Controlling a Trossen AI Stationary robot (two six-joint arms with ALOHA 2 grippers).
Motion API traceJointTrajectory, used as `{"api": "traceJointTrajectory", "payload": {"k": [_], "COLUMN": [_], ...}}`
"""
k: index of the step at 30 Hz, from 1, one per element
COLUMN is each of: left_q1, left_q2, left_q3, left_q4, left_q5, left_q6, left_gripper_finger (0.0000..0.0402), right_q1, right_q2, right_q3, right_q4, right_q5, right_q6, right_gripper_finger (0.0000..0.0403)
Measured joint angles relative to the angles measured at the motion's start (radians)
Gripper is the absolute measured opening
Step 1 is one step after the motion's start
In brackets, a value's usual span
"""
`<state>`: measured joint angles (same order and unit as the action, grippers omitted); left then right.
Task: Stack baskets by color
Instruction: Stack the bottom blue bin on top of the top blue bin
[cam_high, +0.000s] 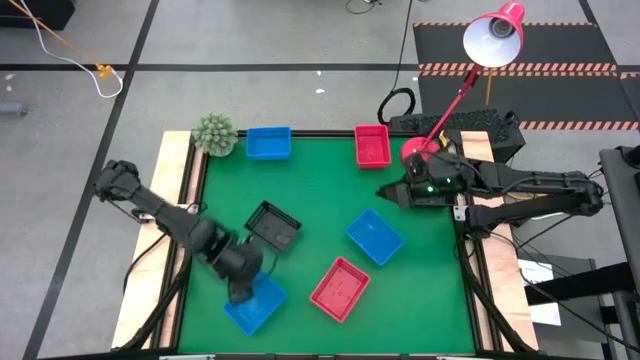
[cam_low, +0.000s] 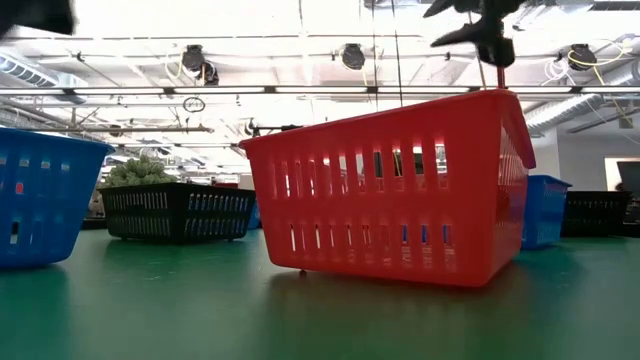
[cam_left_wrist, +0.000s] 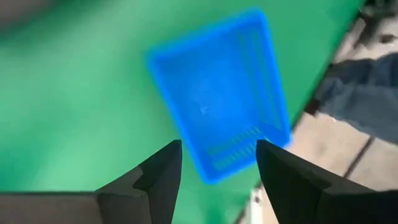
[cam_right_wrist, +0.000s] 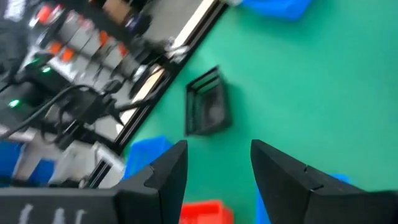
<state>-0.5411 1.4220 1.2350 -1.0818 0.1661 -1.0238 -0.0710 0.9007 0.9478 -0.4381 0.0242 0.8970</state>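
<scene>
Seven baskets lie bottom-down on the green table (cam_high: 310, 180). Two are at the far edge, a blue one (cam_high: 268, 143) and a red one (cam_high: 372, 146). A black one (cam_high: 272, 226) sits left of centre, another black one at the right edge under my right arm, and a blue one (cam_high: 375, 236) right of centre. Toward the near edge lie a red one (cam_high: 340, 289) and a blue one (cam_high: 258, 305). My left gripper (cam_high: 243, 292) hangs open above that near-left blue basket (cam_left_wrist: 217, 93), pointing down, and its fingers (cam_left_wrist: 165, 177) are clear of it. My right gripper (cam_high: 383, 192) is open and high near the table's right edge.
A green fuzzy plant ball (cam_high: 214, 133) sits at the far left corner. A red lamp (cam_high: 495, 35) rises from its base (cam_high: 415, 150) at the far right, close behind my right arm. Wooden strips edge the table on the left and right sides.
</scene>
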Motion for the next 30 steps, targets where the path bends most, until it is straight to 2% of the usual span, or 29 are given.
{"api": "traceJointTrajectory", "payload": {"k": [2,6,10,14,17,22,30], "left_q1": [-0.069,-0.172,-0.217,-0.210,-0.186,-0.165,-0.126], "left_q2": [-0.001,0.000,0.000,0.000,0.000,0.000,0.000], "left_q3": [-0.018,-0.053,-0.114,-0.184,-0.226,-0.279,-0.335], "left_q4": [0.065,0.108,0.105,0.117,0.188,0.287,0.280], "left_q5": [-0.038,-0.179,-0.212,-0.219,-0.211,-0.200,-0.216], "left_q6": [-0.038,-0.060,-0.123,-0.205,-0.230,-0.237,-0.187], "left_gripper_finger": [0.0207,0.0207,0.0207,0.0207,0.0207,0.0207,0.0207], "right_q1": [0.039,0.110,0.170,0.227,0.260,0.306,0.383], "right_q2": [-0.008,-0.012,-0.013,-0.013,-0.013,-0.013,-0.013], "right_q3": [0.000,0.000,0.000,0.000,0.000,0.000,0.000], "right_q4": [0.000,0.000,0.000,0.000,0.000,0.002,0.009], "right_q5": [0.008,0.053,0.057,0.058,0.058,0.058,0.134], "right_q6": [0.000,-0.004,-0.005,0.005,0.004,0.007,0.009], "right_gripper_finger": [0.0171,0.0171,0.0171,0.0171,0.0171,0.0171,0.0171]}}
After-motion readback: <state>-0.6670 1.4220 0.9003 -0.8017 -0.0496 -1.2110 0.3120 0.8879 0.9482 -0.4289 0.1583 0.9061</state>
